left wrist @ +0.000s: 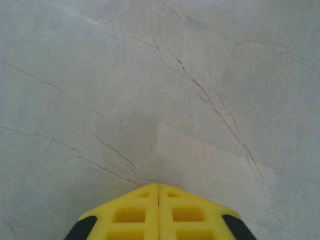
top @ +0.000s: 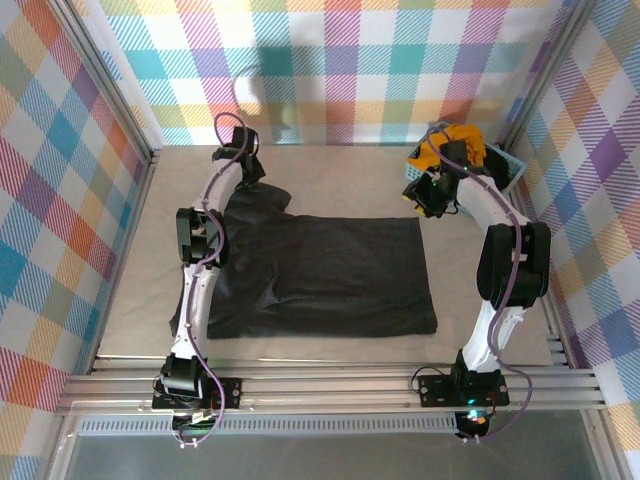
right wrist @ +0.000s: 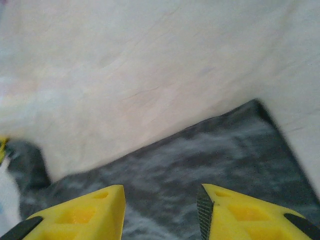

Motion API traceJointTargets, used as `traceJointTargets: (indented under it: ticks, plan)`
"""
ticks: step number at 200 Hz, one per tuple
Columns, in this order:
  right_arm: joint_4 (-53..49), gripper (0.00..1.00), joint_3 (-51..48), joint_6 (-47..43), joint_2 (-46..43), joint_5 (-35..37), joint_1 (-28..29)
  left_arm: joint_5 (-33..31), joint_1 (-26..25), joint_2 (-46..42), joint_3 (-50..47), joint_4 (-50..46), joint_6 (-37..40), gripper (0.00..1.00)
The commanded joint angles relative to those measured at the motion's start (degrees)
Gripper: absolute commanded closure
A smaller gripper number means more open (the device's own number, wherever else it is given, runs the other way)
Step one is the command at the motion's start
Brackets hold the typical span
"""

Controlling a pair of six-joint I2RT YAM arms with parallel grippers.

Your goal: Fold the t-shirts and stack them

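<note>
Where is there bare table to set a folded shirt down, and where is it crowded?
Bare: the far strip of table between the black t-shirt and the back wall, and the left margin beside the left arm. Crowded: far right corner, with the basket, yellow t-shirt and right gripper.

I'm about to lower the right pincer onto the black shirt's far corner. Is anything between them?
Nothing visible. The right pincer hangs open directly over the black t-shirt near its corner, with bare table beyond the cloth's edge. The blue basket stands off to the side, out of the downward path.
</note>
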Motion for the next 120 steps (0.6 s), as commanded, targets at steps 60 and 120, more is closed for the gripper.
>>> traceJointTargets:
  ticks: [60,120]
  plan:
    - [-7.2,0.58,7.6,9.2,11.0,19.4,2.6,-1.4,-1.6,-8.6,-0.1,-7.5,-1.1,1.00]
    - [-9.8,0.60,11.9,14.1,17.2,18.7,4.8,1.2,-2.1,-13.7,-3.9,-7.7,-1.4,1.00]
